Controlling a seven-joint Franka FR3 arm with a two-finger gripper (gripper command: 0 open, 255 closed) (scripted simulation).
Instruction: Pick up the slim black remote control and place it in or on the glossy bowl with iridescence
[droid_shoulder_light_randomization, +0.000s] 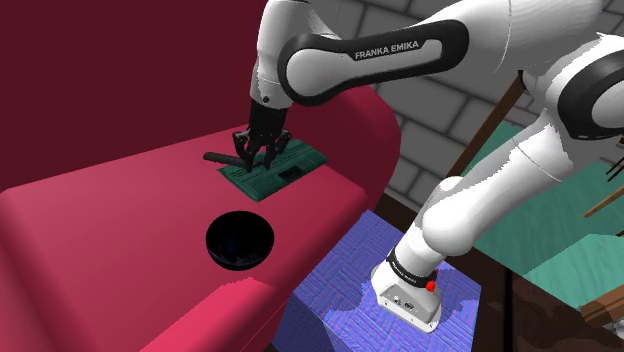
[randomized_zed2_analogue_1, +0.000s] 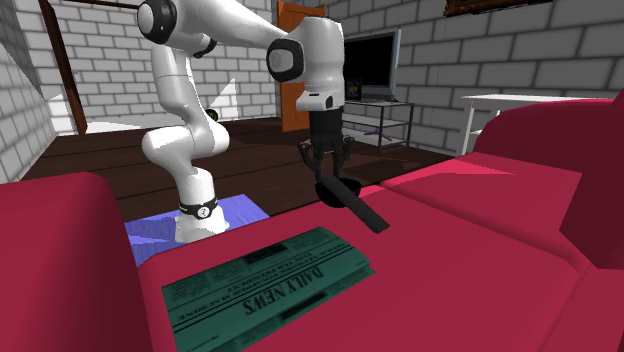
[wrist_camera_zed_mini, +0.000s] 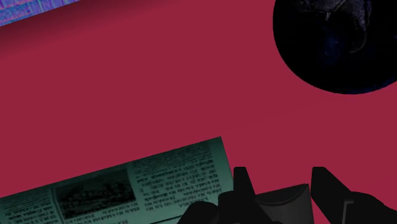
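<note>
Black fingers (wrist_camera_zed_mini: 242, 186) of the gripper (droid_shoulder_light_randomization: 265, 150) clamp the remote (randomized_zed2_analogue_1: 355, 207) by one end, tilted above the sofa (droid_shoulder_light_randomization: 100, 215) seat at the newspaper's (droid_shoulder_light_randomization: 275, 173) edge. The bowl (droid_shoulder_light_randomization: 240, 240) sits near the seat's front edge.

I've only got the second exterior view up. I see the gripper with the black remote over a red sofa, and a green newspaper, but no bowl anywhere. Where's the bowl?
Observer: In the shoulder view, the dark glossy bowl sits on the red sofa seat, on the side of the green newspaper nearer that camera.
Operator: Is it touching the newspaper?
Observer: No. The wrist view shows a stretch of bare red cushion between the two.
</note>
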